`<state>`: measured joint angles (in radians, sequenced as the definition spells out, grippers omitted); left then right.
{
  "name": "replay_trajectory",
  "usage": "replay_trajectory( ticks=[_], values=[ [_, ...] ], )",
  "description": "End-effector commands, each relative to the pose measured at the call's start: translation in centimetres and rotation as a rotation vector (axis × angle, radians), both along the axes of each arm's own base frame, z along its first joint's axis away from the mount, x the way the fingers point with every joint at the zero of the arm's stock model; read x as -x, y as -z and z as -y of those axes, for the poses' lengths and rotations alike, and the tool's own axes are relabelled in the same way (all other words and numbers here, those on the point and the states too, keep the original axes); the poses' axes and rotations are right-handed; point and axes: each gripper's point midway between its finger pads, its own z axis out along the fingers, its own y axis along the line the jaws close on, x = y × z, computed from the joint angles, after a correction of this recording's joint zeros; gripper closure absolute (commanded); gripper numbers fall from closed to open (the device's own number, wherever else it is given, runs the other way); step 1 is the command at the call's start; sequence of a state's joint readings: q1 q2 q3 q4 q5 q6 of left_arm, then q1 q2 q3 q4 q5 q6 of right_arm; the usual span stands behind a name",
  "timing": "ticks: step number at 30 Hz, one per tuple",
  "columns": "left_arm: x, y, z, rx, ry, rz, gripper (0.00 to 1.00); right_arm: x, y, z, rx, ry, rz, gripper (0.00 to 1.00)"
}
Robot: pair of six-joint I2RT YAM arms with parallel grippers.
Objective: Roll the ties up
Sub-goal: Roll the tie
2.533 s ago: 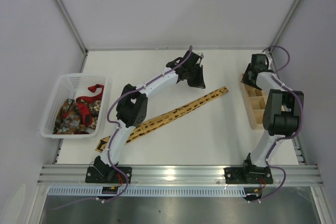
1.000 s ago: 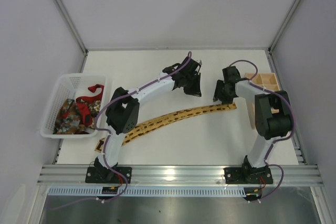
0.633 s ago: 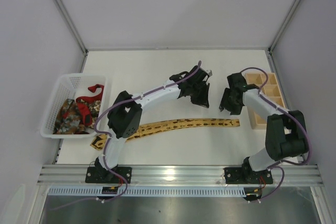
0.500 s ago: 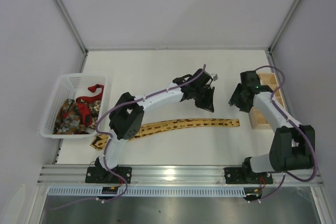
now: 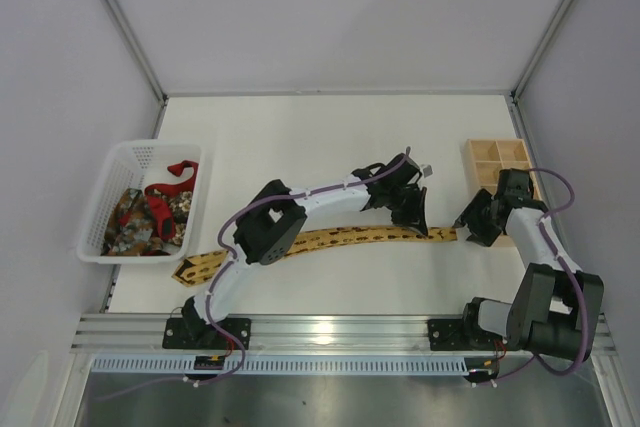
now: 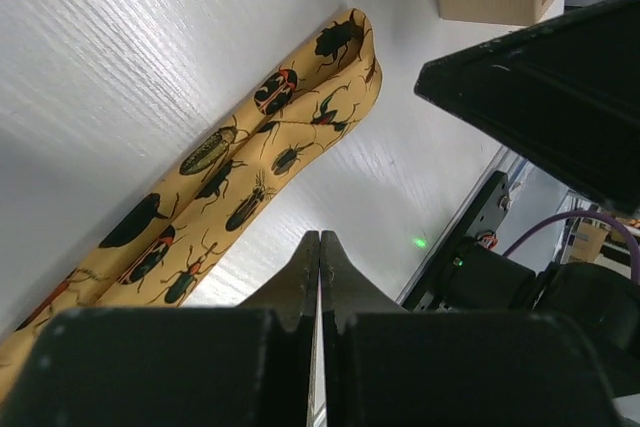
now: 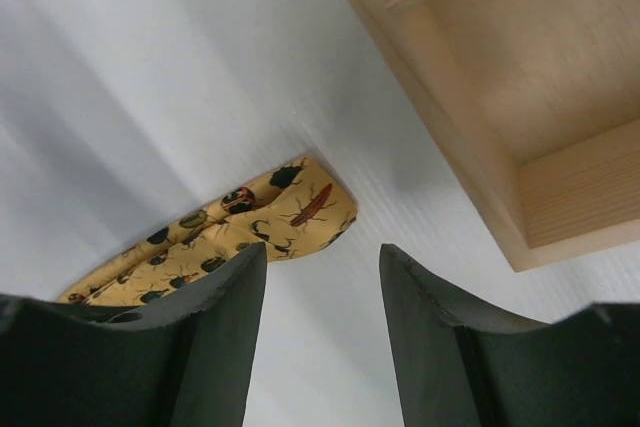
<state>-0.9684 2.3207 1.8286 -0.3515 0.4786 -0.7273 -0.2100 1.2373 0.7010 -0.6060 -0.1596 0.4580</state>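
Across the near half of the white surface (image 5: 300,137), the yellow-gold tie (image 5: 340,237) is laid out flat in a shallow arc. Its wide end is near the front left edge and its narrow end lies just beside the wooden compartment box (image 5: 500,159) on the right. In the wrist views the fabric (image 6: 250,167) is seen to be printed with beetles and other insects in dark, green and red tones. The narrow end (image 7: 290,209) is rounded and appears to be doubled over on itself.

The left claw (image 5: 412,212) is held over the tie near that narrow end. Its fingers (image 6: 300,282) are pressed together, with only a thin slit between them and nothing gripped. Whether their tips touch the cloth cannot be told.

The right claw (image 5: 472,227) is positioned at the tip of the tie, beside the box (image 7: 500,97). Its fingers (image 7: 225,292) are spread apart, and the folded end is framed in the gap beyond them, ungripped.

At the left edge a white plastic basket (image 5: 110,162) is placed. The red tie (image 5: 175,172) and the dark patterned tie (image 5: 130,217) are bundled loosely inside it.
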Motion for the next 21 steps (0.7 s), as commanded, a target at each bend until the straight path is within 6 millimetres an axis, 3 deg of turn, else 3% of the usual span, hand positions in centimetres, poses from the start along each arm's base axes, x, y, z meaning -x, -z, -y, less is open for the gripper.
replay_trajectory(
  ticks=[1, 12, 21],
  values=[
    [-0.4, -2.7, 2.4, 0.092, -0.015, 0.003, 1.00, -1.4, -1.2, -0.7, -0.037, -0.058, 0.107, 0.44],
    [-1.5, -0.7, 3.4, 0.060, -0.037, -0.008, 1.00, -1.3, -0.2, 0.9, -0.001, -0.012, 0.083, 0.45],
    [-2.1, 1.0, 2.9, 0.013, -0.050, -0.003, 1.00, -1.3, 0.0, 0.6, -0.012, -0.033, 0.089, 0.45]
  ],
)
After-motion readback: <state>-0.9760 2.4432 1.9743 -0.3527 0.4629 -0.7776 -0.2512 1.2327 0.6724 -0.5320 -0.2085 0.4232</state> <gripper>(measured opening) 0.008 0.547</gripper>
